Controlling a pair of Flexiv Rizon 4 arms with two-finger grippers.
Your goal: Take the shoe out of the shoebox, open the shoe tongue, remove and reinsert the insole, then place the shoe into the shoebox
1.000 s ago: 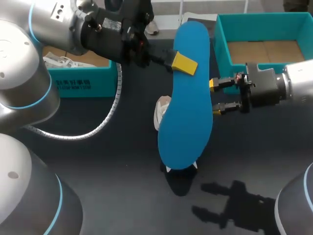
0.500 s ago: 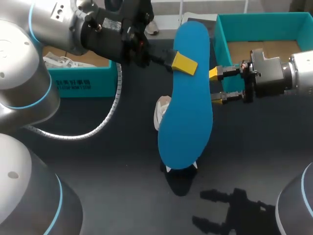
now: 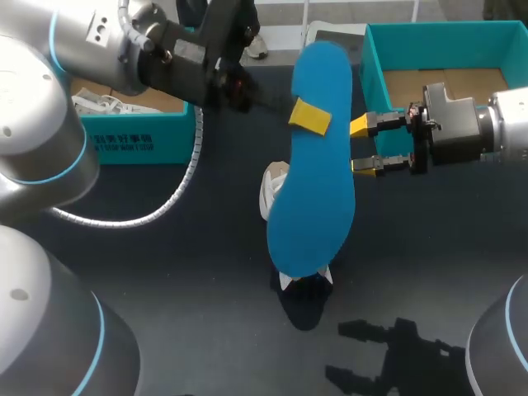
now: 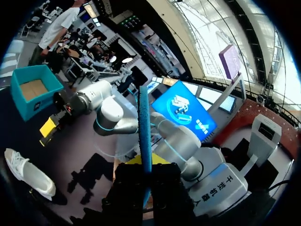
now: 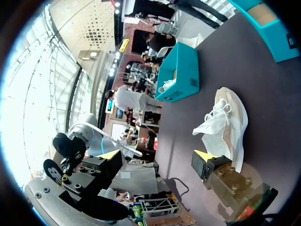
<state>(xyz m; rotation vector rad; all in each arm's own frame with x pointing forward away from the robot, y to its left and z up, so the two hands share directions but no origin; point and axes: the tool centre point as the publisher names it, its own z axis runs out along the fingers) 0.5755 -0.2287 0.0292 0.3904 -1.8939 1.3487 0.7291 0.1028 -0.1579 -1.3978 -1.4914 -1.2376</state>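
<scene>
Seen from above, two robot arms work over a dark table (image 3: 206, 272). The left gripper (image 3: 309, 115) is clamped on a blue insole (image 3: 318, 198). One yellow tip presses on the upper face, about a third of the way along from the far end. The insole is held in the air, stretched out roughly flat. It hides most of the white shoe (image 3: 272, 188), which lies on the table below, outside any box.

The left wrist view shows the blue insole (image 4: 145, 122) edge-on, as a thin strip rising from between the fingers of the left gripper (image 4: 143, 162). The white shoe (image 4: 26, 172) lies off to one side.

The right gripper (image 3: 361, 145) hovers just beside the insole's edge with its two yellow tips spread apart, holding nothing. From its own wrist camera, the right gripper (image 5: 157, 155) is wide open. The white shoe (image 5: 225, 122) lies ahead of it, laces loose.

An open teal shoebox (image 3: 373, 78) stands behind the right gripper. A second teal box (image 3: 140, 136) sits under the left arm. It seems to hold something white, though the arm hides most of it.

The insole looks thin, light and bendy. Pinched at one spot, its free end would likely sag or wobble. A flat pinch across both faces suits it best, and a second hold near the free end would steady it for reinsertion. The shoe looks soft and light, and is probably best held at the firmer heel collar.
</scene>
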